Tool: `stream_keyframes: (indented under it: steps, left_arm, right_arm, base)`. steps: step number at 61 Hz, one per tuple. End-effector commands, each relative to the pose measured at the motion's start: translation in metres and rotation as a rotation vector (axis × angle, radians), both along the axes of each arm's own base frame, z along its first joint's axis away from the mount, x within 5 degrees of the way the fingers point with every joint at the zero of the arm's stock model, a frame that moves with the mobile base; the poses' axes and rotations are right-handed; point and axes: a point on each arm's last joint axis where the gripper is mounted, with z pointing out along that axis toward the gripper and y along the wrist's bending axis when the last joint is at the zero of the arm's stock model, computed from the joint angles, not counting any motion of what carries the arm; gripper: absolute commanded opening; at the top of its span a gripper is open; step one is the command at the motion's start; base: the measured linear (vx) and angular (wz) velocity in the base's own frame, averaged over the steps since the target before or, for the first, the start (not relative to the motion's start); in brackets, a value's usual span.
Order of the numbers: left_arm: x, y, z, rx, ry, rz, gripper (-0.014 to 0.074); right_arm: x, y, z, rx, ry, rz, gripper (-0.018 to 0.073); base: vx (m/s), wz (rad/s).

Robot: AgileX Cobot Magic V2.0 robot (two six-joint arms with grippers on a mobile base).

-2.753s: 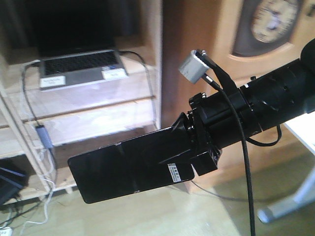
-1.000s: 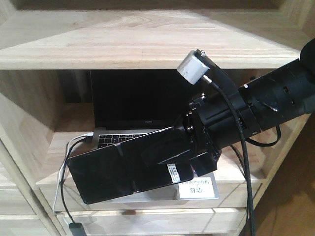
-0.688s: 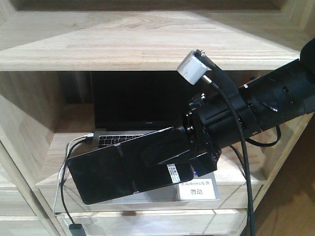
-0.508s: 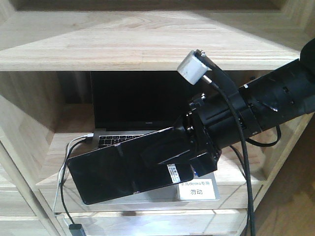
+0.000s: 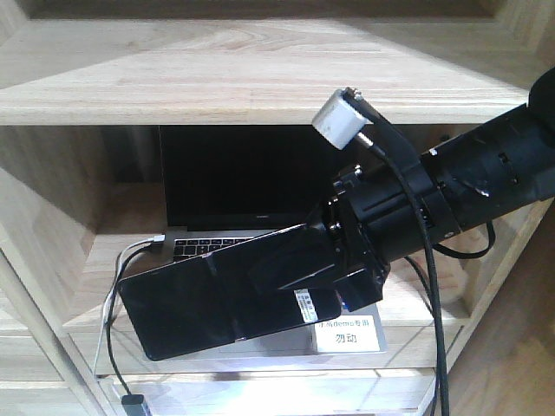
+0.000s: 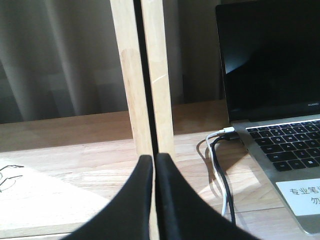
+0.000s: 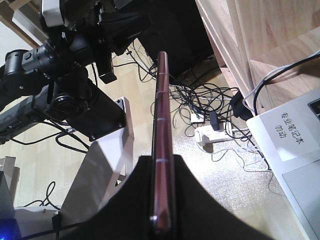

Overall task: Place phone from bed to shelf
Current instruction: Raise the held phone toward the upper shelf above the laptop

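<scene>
At the exterior front-facing view: the right gripper (image 5: 303, 276) is clamped on one end of the phone (image 5: 217, 303), near its white sticker. The phone juts out to the left, tilted, in mid-air in front of the shelf (image 5: 243, 87). Behind it, in the middle compartment, stands an open laptop (image 5: 230, 186) with a white label card (image 5: 347, 334) at its front edge and cables (image 5: 111, 303) hanging off the board. Depth between phone and laptop cannot be judged from this view.

At the left wrist view: the left gripper (image 6: 153, 159) has its fingers pressed together with nothing between them. It points at a shelf upright, with the laptop off to the side.

At the right wrist view: the phone appears edge-on, its pinkish rim running straight out from between the black fingers. It hangs above floor cabling, with the shelf edge and label card to one side.

Assessment: the carry is complete and the placing step is in hand; the bed is not in view. The next move calls for advancing over the open laptop's keyboard, levelling the phone, lowering it to contact, then releasing.
</scene>
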Motion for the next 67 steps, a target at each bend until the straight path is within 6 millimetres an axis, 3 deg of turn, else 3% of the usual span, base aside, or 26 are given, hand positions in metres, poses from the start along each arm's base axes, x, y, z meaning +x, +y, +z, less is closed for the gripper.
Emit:
stream_keyframes:
  steps: [1, 46, 54, 67]
  left_arm:
    - [-0.001, -0.001, 0.016, -0.009, -0.11, -0.006, 0.0001]
    - [-0.001, -0.001, 0.016, -0.009, -0.11, -0.006, 0.0001]
    - [-0.001, -0.001, 0.016, -0.009, -0.11, -0.006, 0.0001]
    - [-0.001, -0.001, 0.016, -0.009, -0.11, -0.006, 0.0001]
  right_arm:
    - [-0.014, 0.0, 0.022, 0.094, 0.001, 0.054, -0.0001]
    - [-0.013, 0.0, 0.025, 0.099, -0.01, 0.047, -0.0001]
    - [-0.011, 0.001, 0.037, 0.115, -0.047, 0.045, -0.0001]
    - [-0.011, 0.001, 0.081, 0.171, -0.145, 0.021, -0.0001]
  base:
    - [0.0, 0.0]
    - [0.0, 0.0]
    - [0.0, 0.0]
    - [0.0, 0.0]
